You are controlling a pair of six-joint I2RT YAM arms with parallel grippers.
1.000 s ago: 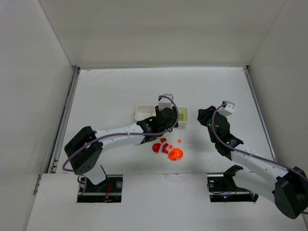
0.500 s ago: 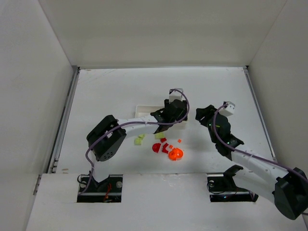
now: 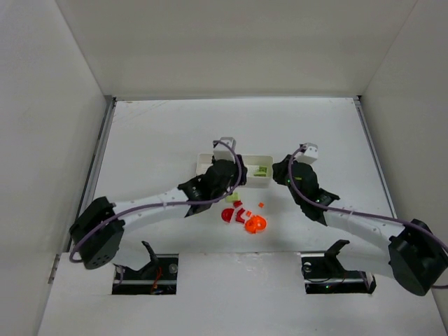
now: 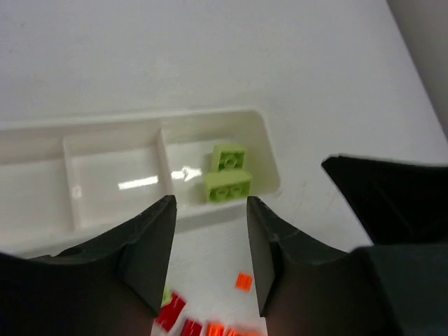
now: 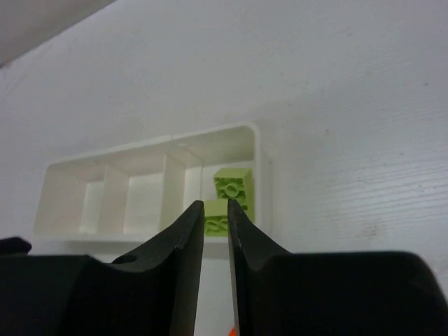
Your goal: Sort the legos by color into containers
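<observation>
While the white tray (image 4: 112, 203) lies w/ its long axis left-right on the tabletop (image 3: 161, 133), two yellow-green legos (image 4: 227, 175) sit in its right-end compartment, lying on their sides. Red and orange legos (image 3: 245, 217) lie loose just in front of it. Left pincer (image 4: 210, 203) hangs parted, holding nothing. Right pincer (image 5: 215, 206) looks nearly clenched, probably empty.

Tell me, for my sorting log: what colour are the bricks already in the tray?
Pale yellow-green bricks; clearest in the left wrist view.
</observation>
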